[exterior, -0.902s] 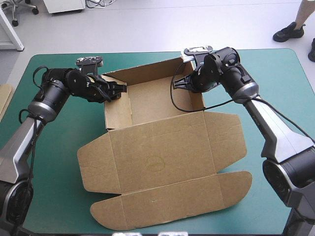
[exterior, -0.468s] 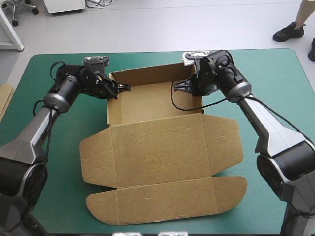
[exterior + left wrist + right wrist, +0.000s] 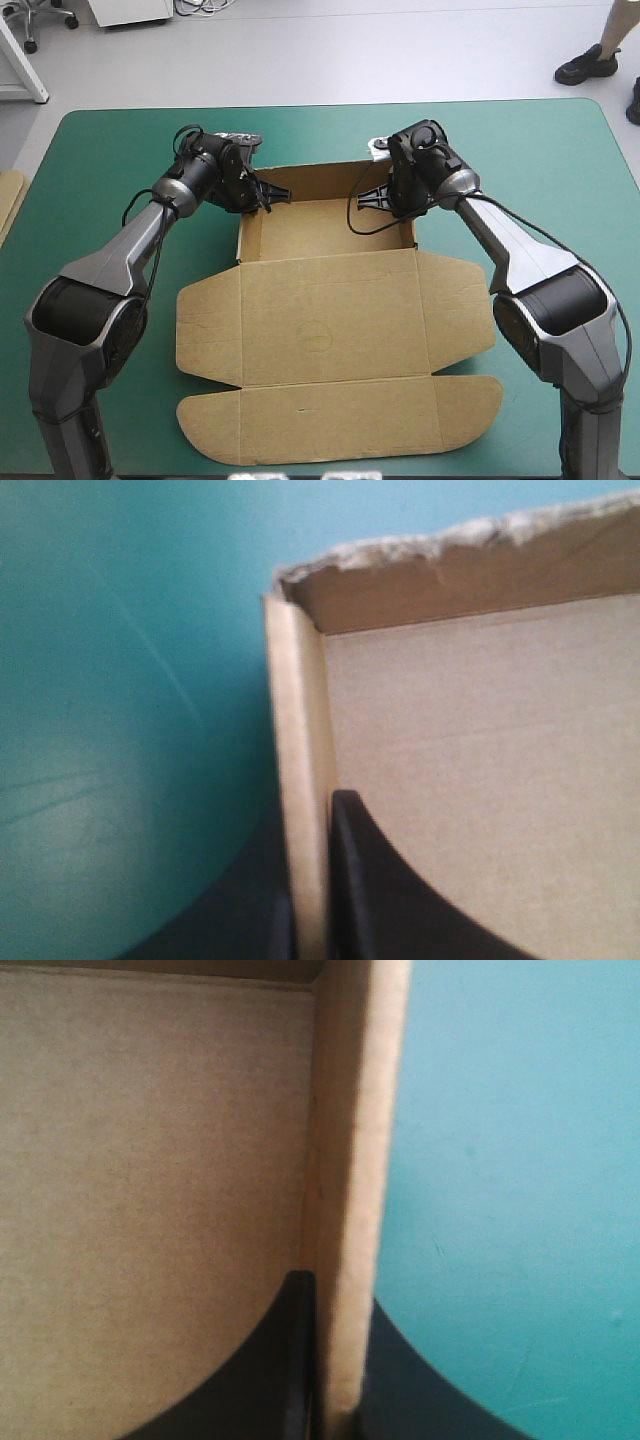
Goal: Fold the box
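Observation:
The brown box (image 3: 330, 320) lies mid-table with its lid and flaps flat toward the near edge. Its tray (image 3: 325, 225) at the far end has its walls raised. My left gripper (image 3: 272, 192) is at the tray's far left corner, shut on the left side wall (image 3: 298, 760), with one black finger (image 3: 385, 900) inside the tray and the other outside. My right gripper (image 3: 383, 197) is shut on the right side wall (image 3: 350, 1180), with one finger (image 3: 285, 1360) inside and the other over the teal-green cover (image 3: 520, 1160).
A strip of more brown board (image 3: 8, 205) shows at the table's left edge. Teal-green cover (image 3: 100, 170) lies bare to the left, right and far side of the box. The lid's rounded front flap (image 3: 340, 420) reaches near the table's front edge.
The left gripper has moved toward the right one along the tray's far end, and the left wall has shifted right, so the tray is narrower. The left arm now stretches farther across the table.

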`<action>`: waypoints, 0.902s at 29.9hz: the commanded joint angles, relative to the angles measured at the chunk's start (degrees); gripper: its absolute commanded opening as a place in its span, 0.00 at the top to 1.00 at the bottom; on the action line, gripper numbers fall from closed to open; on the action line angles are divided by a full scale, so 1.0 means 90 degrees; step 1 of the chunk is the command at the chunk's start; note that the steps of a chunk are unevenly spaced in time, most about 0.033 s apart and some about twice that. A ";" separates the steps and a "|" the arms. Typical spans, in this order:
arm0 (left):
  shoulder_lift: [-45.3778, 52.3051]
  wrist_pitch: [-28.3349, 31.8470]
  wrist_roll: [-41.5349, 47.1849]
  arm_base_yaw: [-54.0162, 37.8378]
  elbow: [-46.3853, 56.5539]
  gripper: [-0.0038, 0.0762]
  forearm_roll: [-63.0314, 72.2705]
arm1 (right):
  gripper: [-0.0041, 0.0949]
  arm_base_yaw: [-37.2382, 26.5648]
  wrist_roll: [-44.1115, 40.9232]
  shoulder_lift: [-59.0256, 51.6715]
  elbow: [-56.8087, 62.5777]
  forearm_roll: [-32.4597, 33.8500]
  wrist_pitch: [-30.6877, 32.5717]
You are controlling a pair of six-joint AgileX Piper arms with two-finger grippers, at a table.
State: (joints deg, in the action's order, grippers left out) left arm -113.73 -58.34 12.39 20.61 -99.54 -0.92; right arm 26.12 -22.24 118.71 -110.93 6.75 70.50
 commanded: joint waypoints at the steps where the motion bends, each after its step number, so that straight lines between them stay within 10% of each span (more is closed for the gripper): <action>1: 0.0299 0.0207 -0.0235 0.0134 -0.0196 0.96 0.0154 | 0.97 0.0036 0.0159 -0.0180 -0.0189 -0.0070 -0.0339; 10: 0.0224 0.0387 -0.0235 0.0134 -0.0196 0.89 0.0065 | 0.96 0.0010 0.0228 0.0075 -0.0203 -0.0027 -0.0381; 18: 0.0328 0.0230 -0.0265 0.0134 -0.0242 0.41 -0.0135 | 0.55 -0.0032 0.0444 -0.0030 -0.0382 0.0117 -0.0280; 27: 0.0577 -0.0477 -0.0265 0.0134 -0.0982 0.40 -0.0735 | 0.38 -0.0032 0.0651 -0.0294 -0.1197 0.0457 0.0098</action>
State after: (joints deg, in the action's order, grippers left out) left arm -113.33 -61.19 9.87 21.55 -103.74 -5.12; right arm 25.87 -17.71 121.36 -117.44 8.14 70.54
